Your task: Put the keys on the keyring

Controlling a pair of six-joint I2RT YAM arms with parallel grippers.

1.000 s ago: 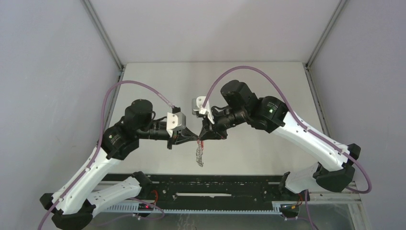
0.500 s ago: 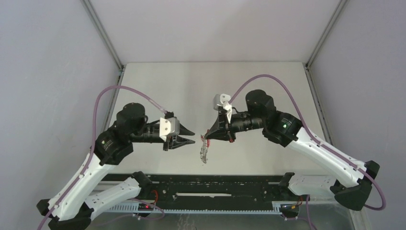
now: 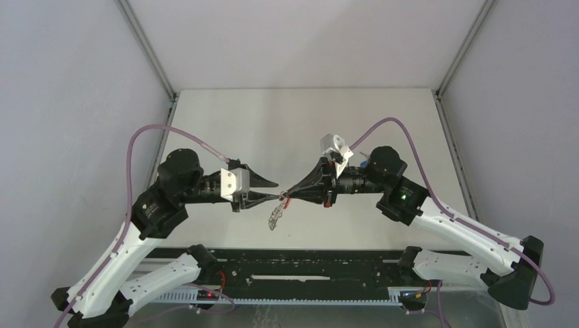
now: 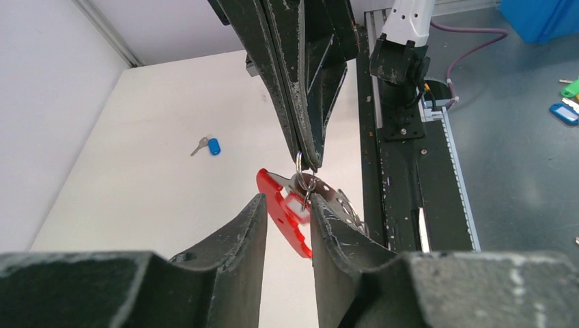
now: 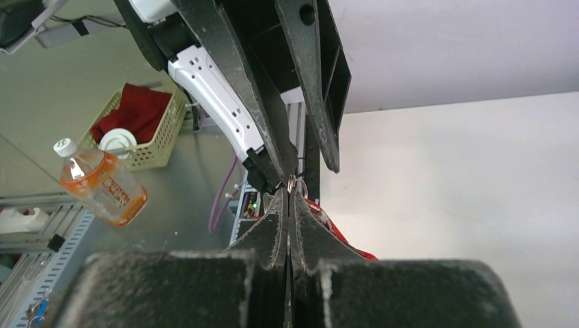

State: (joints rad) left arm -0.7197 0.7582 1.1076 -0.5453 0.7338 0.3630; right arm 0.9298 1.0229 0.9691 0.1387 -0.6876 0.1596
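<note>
The keyring [image 4: 278, 203], a red curved band with silver rings and a perforated silver piece, hangs in the air above the table. My right gripper [image 5: 290, 196] is shut on one of its small silver rings [image 5: 295, 184]. My left gripper [image 4: 287, 205] is open, its fingertips [image 4: 254, 208] on either side of the red band. A small red tag with a white label [image 4: 298, 203] sits against the band between them. In the top view both grippers meet tip to tip, with the keyring [image 3: 276, 213] dangling below. A key with a blue tag [image 4: 212, 146] lies on the table beyond.
The black rail [image 3: 307, 263] runs along the near table edge, under the keyring. Off the table are an orange drink bottle [image 5: 102, 188], a basket with red cloth [image 5: 147, 130], a blue bin [image 4: 539, 17] and a loose blue tag [image 4: 564, 113].
My left gripper has opened and stayed close to the keyring. My right gripper has closed on a ring and its arm has swung right, so the keyring now hangs from it alone.
</note>
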